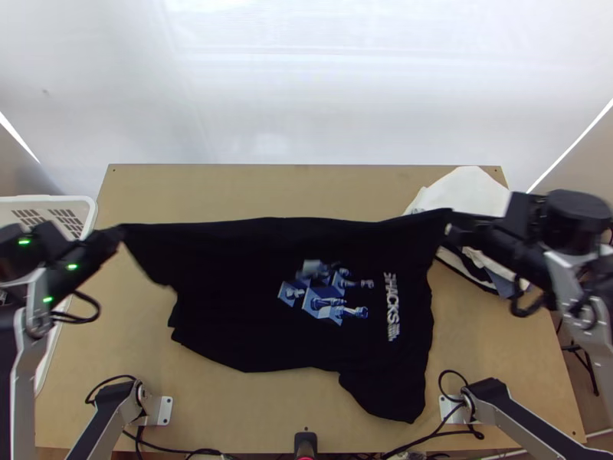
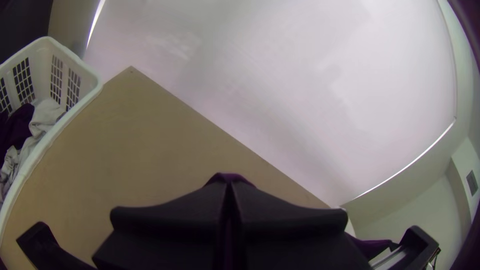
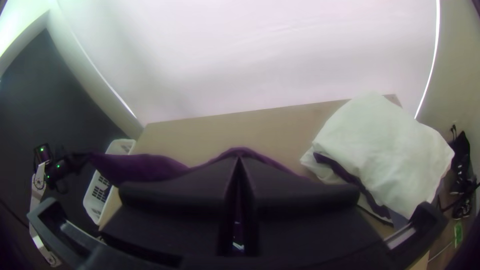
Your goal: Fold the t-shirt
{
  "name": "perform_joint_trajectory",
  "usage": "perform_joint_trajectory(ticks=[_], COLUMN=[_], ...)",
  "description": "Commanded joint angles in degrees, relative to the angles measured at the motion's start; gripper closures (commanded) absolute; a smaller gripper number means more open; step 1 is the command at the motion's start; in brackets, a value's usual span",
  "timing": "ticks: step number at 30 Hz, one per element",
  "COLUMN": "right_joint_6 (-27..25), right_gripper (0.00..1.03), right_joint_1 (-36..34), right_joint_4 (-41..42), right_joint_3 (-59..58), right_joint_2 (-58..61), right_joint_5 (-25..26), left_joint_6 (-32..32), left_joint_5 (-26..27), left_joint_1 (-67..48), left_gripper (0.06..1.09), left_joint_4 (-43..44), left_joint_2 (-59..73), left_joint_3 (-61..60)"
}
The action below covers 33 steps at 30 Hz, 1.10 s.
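Left end effector [image 1: 116, 233] and right end effector [image 1: 450, 224] clamp the t-shirt [image 1: 230, 299] short of the far table edge [image 1: 291, 168].

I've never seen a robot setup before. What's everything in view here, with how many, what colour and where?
T-shirt: one, black with a blue-and-white print, stretched between the two grippers at the table
Table: one, light wood, in the middle
White cloth: count unclear, heaped with darker fabric, table's far right corner
Basket: one, white plastic, table's left side
Clothes: count unclear, pale and dark, inside the basket
Backdrop: one, whitish, behind the table
Cables: several, black, near edge
Left arm, right arm: two, silver-grey and black, one each side
Left gripper, right gripper: two, black, shut on the shirt's upper left and upper right corners as seen from above
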Motion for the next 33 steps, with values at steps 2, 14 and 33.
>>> perform_joint_trajectory(ticks=[2, 14, 33], right_joint_6=[-4.23, -1.15, 2.54], right_gripper=[1.00, 1.00, 1.00], right_joint_1=[-0.52, -4.91, -9.39], right_joint_4=[13.21, 20.86, 12.77], right_joint_3=[-11.47, 18.41, 41.96], right_joint_2=[7.74, 26.29, 6.60], right_joint_5=[-0.41, 2.58, 8.11], left_joint_6=[0.66, -6.37, -9.36], left_joint_5=[-5.30, -11.37, -23.76], left_joint_1=[-2.07, -5.50, -2.60], left_gripper=[1.05, 1.05, 1.05], left_joint_4=[19.28, 20.77, 14.00], left_joint_2=[12.90, 36.11, 25.38], left_joint_3=[-12.37, 26.30, 64.71])
